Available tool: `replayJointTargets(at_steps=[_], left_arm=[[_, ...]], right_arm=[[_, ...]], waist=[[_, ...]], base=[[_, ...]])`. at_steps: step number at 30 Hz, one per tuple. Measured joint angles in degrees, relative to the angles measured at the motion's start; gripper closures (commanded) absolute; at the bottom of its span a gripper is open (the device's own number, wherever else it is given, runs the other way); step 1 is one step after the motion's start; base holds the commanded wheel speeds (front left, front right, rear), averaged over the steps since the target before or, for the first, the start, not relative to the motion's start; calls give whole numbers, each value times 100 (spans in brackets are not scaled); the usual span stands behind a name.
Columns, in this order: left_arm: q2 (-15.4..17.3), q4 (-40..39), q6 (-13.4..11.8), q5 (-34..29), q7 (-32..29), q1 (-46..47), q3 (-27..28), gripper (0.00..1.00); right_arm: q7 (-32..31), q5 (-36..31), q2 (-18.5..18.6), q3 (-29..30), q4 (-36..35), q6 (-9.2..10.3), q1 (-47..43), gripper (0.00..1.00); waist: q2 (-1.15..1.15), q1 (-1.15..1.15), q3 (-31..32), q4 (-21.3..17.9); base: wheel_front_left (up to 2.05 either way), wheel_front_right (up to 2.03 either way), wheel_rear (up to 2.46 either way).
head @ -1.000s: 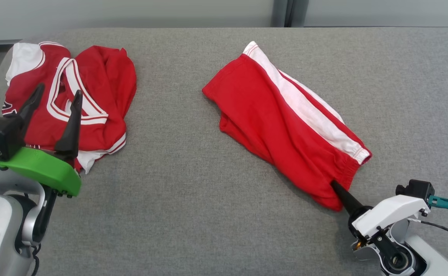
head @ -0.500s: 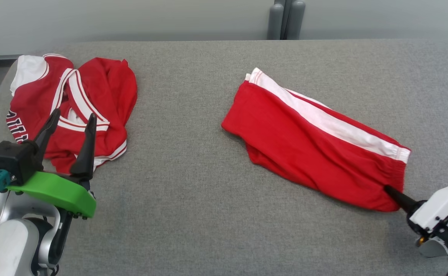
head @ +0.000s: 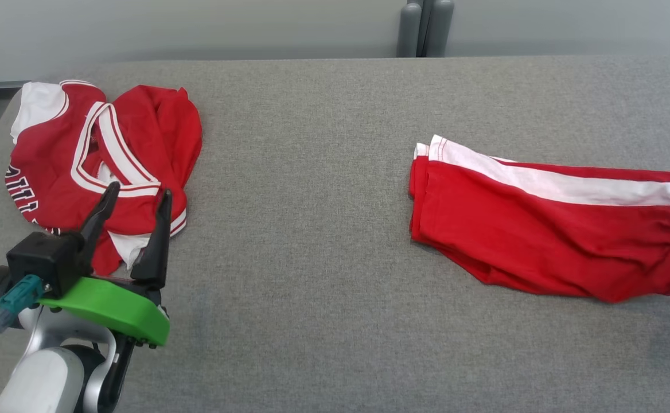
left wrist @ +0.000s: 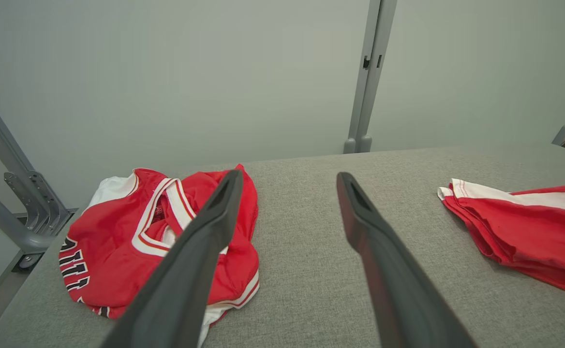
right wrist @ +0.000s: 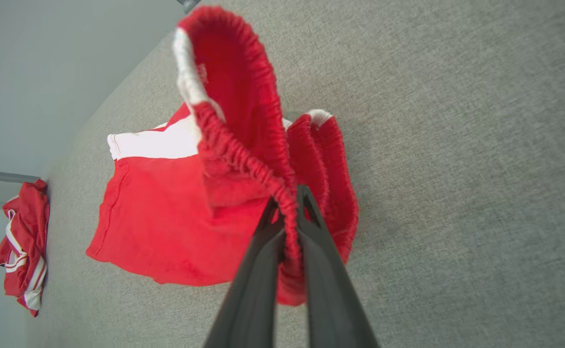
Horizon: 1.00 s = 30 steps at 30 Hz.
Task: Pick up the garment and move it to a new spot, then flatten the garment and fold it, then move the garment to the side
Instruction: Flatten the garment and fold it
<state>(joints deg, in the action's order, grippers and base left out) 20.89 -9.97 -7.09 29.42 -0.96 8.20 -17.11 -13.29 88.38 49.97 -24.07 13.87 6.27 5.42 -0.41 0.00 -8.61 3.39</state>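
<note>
Shorts [head: 541, 241], red with a white side stripe, lie along the right part of the grey desk [head: 312, 258], legs flat, waist end lifted in a loop. Right claw [right wrist: 288, 198] is clenched on the elastic waistband [right wrist: 244, 159], pinching only a narrow bunch of the gathered edge. Left claw [head: 138, 190] stands released, wide and empty, just in front of the crumpled red jersey [head: 105, 143] at far left. Risks, as I judge them: the thin pinch may slip off the elastic as the cloth drags on the desk's rough fabric; a single-point hold lets the legs trail and bunch, which makes flattening harder; how much desk remains to the right I cannot tell; the left claw, if lowered, may snag the jersey
</note>
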Motion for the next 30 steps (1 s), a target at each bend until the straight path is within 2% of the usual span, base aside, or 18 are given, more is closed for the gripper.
replayJointTargets(at_steps=[5,9,14,20,30], left_arm=[[-64,-155,0,-151,1,-6,-108,0],[-183,-197,0,-193,0,-34,-146,0],[-213,-198,-1,-250,-2,-157,-131,0],[-399,-297,-1,-257,-92,-156,-456,0],[-435,-177,0,-299,-194,-153,-680,0]], right_arm=[[-349,-18,-146,-277,-705,-27,243,100],[-600,-75,-421,-616,-1355,-189,428,100],[-843,-547,-673,-1016,-1893,-202,1130,100],[-1061,-1262,-748,-1381,-1699,24,1725,100],[-1529,-1852,-1029,-1774,-1058,90,2347,100]], waist=[[0,0,-18,14],[0,0,-34,38],[0,0,-62,58],[0,0,-104,154],[0,0,-116,530]], base=[[0,0,0],[0,0,0],[0,0,0],[0,0,0],[0,0,0]])
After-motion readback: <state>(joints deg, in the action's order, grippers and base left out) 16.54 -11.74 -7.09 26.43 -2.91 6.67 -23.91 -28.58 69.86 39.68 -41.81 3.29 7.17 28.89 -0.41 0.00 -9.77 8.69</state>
